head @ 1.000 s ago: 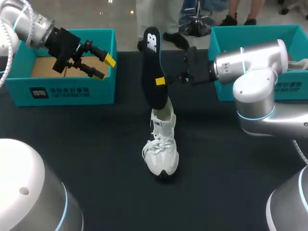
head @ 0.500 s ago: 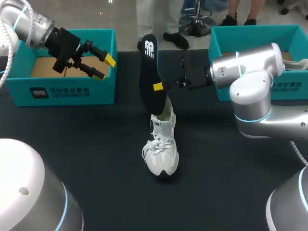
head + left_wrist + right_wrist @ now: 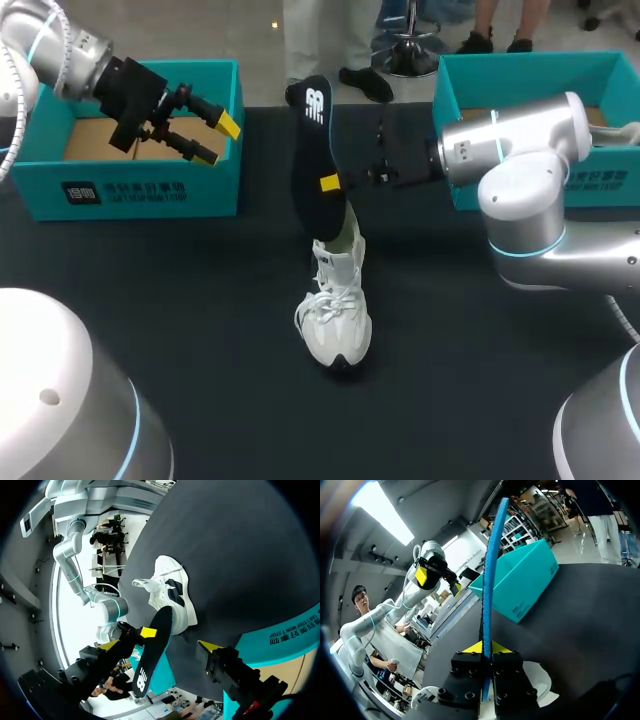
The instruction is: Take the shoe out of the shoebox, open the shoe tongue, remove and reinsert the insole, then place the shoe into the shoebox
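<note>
- Right pincer [image 3: 335, 180] is clamped on the insole [image 3: 314, 140] about mid-length, one yellow tip on each face. It holds it nearly upright with the low end down at the shoe's mouth.
- Left pincer [image 3: 212, 138] has its fingers apart and nothing in them, hanging over the left box [image 3: 130, 190] at 10 o'clock on the table [image 3: 180, 330].
- The shoe [image 3: 337, 318] stands mid-table on its sole with the toe at 6 o'clock. The right box [image 3: 520, 70] is at 2 o'clock.
- Biggest worry, I reckon: nothing pins the shoe down. Any push or drag through the insole could tip it or skate it across the table.
- The grip is only a thin pinch on a floppy sheet, so it could slip or twist out. It could also fold at the collar instead of sliding along the footbed.
- The tongue or laces might catch the low end too, though I can't see inside the shoe.
- Insole: thin, flat, long with rounded ends, black on one face, blue on the edge that shows in the right wrist view, and it looks like soft foam.
- Shoe: white, padded-looking upper, laced, chunky sole, probably light and easy to shove.
- Boxes: teal cardboard, open tops; the left one is brown inside.
</note>
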Available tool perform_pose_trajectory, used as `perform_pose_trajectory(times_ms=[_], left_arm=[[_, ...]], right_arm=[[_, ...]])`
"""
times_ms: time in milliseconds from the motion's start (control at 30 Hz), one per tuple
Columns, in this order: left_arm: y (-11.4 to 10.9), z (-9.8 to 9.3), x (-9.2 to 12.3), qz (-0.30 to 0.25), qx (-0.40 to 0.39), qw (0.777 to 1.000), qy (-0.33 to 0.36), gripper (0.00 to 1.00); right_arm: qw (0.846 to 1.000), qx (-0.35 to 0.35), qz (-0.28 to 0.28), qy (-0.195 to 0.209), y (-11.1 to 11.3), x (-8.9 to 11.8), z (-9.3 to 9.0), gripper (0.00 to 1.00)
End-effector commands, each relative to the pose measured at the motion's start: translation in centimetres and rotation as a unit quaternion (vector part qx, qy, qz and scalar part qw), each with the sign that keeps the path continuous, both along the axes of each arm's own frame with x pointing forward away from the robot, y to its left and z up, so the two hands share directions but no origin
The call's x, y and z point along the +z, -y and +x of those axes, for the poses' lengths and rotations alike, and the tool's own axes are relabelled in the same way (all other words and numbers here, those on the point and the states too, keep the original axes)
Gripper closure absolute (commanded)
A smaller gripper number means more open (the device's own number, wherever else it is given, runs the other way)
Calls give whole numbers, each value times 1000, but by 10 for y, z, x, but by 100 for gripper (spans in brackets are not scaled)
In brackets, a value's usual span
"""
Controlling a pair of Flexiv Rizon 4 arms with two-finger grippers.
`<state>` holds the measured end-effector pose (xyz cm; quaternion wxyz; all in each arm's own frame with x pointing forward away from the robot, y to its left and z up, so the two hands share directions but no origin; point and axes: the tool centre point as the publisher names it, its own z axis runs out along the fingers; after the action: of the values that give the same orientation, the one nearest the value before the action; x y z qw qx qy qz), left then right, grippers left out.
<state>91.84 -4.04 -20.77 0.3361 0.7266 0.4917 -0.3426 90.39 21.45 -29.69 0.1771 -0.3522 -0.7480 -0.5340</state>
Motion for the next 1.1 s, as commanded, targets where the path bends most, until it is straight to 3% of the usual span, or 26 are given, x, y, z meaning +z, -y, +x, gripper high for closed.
perform_pose_trajectory(times_ms=[33,367,1100], left_arm=[[-1,-1,1,1,0,1000,1,0],[-1,-1,1,1,0,1000,1,0],[-1,-1,1,1,0,1000,1,0]], right_arm=[[1000,-2,-4,2,1,3,-1,100],[1000,-13,-11,24,14,14,9,100],[999,-31,-7,31,21,-16,-5,100]])
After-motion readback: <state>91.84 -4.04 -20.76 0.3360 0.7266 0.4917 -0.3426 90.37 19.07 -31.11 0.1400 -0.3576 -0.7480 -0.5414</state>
